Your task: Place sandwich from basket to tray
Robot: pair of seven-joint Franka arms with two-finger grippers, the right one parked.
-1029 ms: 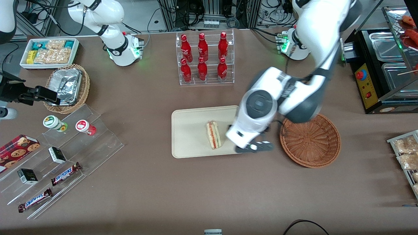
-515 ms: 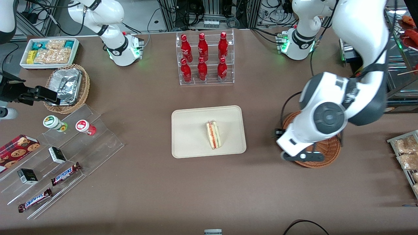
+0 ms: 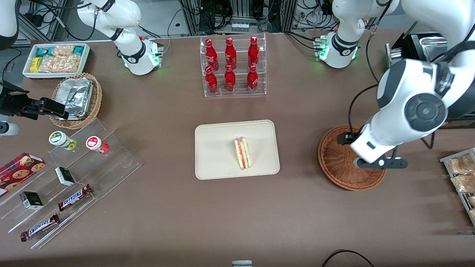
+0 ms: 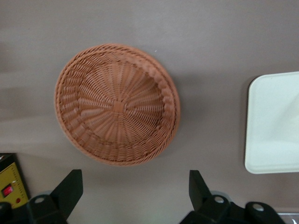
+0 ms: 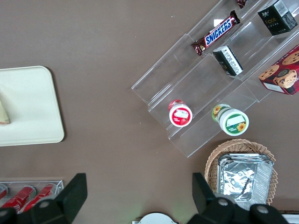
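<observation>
Moving off toward the working arm's end of the table, the gripper (image 4: 133, 196) now hangs above the empty basket (image 3: 343, 167), fingers spread apart. Sandwich (image 3: 242, 153) lies on the tray (image 3: 215, 148) mid-table. Two bars (image 3: 74, 197) read SNICKERS.

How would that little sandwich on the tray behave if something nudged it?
The sandwich stands on a narrow edge on the tray, so it would probably topple. Its layered filling suggests it is soft and could come apart. The gripper, open, is above the empty basket.
</observation>
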